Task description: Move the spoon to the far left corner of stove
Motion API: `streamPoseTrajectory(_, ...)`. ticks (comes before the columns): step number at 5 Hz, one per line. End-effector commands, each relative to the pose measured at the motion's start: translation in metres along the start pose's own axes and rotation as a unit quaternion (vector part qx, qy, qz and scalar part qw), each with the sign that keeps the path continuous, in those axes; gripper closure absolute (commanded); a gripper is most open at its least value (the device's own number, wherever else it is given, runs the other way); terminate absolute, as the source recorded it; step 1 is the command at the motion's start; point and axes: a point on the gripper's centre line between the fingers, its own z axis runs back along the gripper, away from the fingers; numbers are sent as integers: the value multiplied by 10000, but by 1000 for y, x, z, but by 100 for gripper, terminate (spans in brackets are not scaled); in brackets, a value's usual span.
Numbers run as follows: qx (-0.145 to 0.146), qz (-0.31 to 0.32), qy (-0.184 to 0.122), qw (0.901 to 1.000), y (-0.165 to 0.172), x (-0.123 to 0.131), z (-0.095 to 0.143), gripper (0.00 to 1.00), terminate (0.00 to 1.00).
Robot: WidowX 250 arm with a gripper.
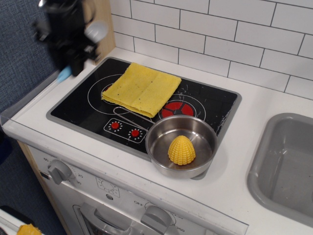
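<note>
The black glass stove (93,110) with grey rim lies on the white counter. My gripper (73,61) is blurred, raised above the stove's far left part, and shut on the spoon (95,32). The spoon's pale round bowl sticks out to the upper right of the fingers. Its light blue handle tip (63,75) shows below left. The spoon is off the surface, in the air.
A folded yellow cloth (142,89) lies on the back of the stove. A steel bowl (161,142) holding a yellow corn cob (181,150) sits at the stove's front right. A grey sink (283,166) is at the right. A wooden panel (100,24) and tiled wall stand behind.
</note>
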Motion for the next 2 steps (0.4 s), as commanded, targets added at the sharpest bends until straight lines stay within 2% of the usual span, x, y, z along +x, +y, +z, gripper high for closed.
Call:
streamPoseTrajectory(1,-342,-438,-258,9981,-93,47,16,100,0)
streamPoseTrajectory(2,-412,-262,-35,9988,-147,57,-1,100,0)
